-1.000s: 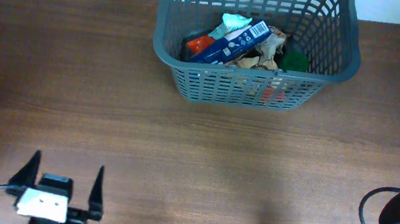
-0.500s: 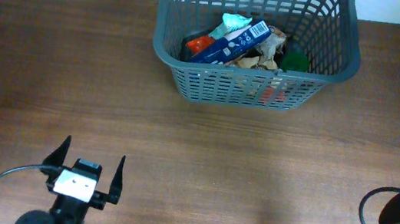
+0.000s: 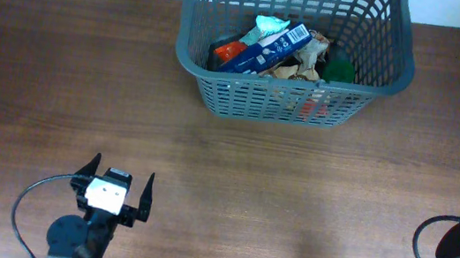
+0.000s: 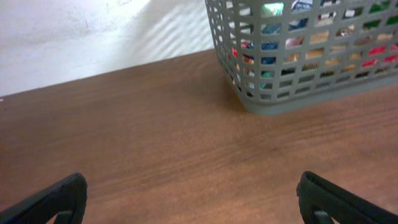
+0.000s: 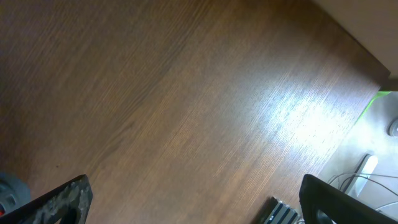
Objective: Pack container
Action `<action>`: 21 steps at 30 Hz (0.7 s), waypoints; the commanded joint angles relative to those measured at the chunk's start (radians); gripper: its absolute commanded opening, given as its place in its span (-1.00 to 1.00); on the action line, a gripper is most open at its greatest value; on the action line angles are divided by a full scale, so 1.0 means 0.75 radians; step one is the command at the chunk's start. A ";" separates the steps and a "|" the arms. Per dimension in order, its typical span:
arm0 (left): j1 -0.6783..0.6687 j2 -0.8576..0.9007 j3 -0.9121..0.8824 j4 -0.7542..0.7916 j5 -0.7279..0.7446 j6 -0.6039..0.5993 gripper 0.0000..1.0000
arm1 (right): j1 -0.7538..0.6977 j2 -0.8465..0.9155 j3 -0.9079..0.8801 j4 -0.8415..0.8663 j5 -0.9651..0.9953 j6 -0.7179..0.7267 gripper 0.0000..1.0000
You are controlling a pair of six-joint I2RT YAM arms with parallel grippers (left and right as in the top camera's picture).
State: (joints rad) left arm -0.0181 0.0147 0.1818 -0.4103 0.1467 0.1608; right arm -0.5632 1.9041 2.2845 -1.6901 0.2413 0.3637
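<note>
The container, a large dark grey lattice basket, stands at the far middle of the table. It holds a blue box, a teal packet, something orange-red, a green item and crumpled brown pieces. My left gripper is near the front left of the table, well short of the basket, open with nothing between its fingers. In the left wrist view the basket is ahead and to the right of the open gripper. My right gripper is open over bare wood.
The right arm's base and cable sit at the front right corner. The table's right edge shows in the right wrist view, with cables beyond it and a striped object below. A white wall rises behind the table.
My left gripper has moved to the right and forward over the table, toward the basket, staying open. The basket, its contents and the right arm have not moved.
</note>
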 commanded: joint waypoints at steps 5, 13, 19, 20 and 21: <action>0.009 -0.013 -0.100 0.084 -0.053 -0.041 0.98 | 0.000 0.001 -0.007 0.004 0.002 0.011 0.98; 0.009 -0.013 -0.103 0.093 -0.201 -0.033 0.99 | 0.000 0.001 -0.007 0.004 0.002 0.011 0.98; 0.008 -0.013 -0.103 0.093 -0.181 -0.034 0.98 | 0.000 0.001 -0.007 0.004 0.002 0.011 0.98; 0.008 -0.013 -0.103 0.093 -0.181 -0.034 0.99 | 0.000 0.001 -0.007 0.004 0.002 0.011 0.98; 0.008 -0.013 -0.103 0.093 -0.181 -0.034 0.99 | 0.000 0.001 -0.007 0.004 0.002 0.011 0.98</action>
State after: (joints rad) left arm -0.0181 0.0147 0.1173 -0.3470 0.0246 0.1406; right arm -0.5632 1.9041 2.2845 -1.6901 0.2413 0.3641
